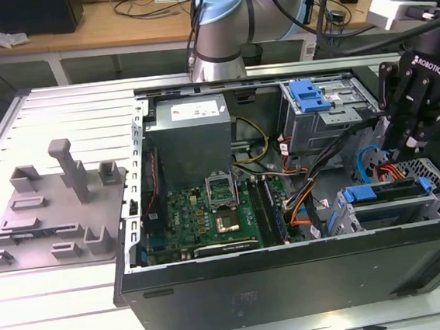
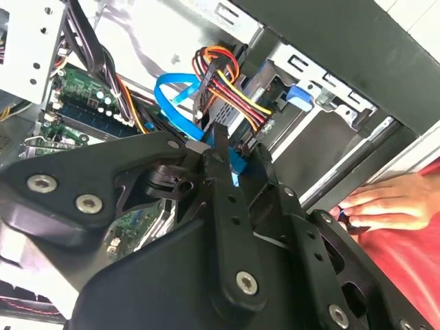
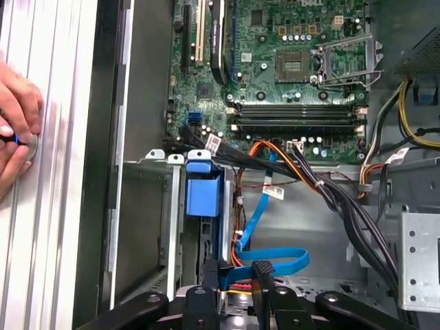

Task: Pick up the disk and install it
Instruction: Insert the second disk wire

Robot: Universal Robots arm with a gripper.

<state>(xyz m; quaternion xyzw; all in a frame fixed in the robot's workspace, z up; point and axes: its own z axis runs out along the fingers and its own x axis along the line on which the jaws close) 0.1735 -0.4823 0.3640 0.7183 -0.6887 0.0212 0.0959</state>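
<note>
The gripper (image 1: pixel 404 135) is matt black metal. The computer case (image 1: pixel 294 283) is dark painted steel, its drive cage (image 1: pixel 332 115) bare grey metal. The carrier frame (image 3: pixel 204 196) is glossy blue plastic.

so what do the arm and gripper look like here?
The arm has silver-grey tubular links, pale blue joint caps and black cables trailing behind. The gripper is matte black with white lettering; in both wrist views its linkage bars carry silver screw heads.
</note>
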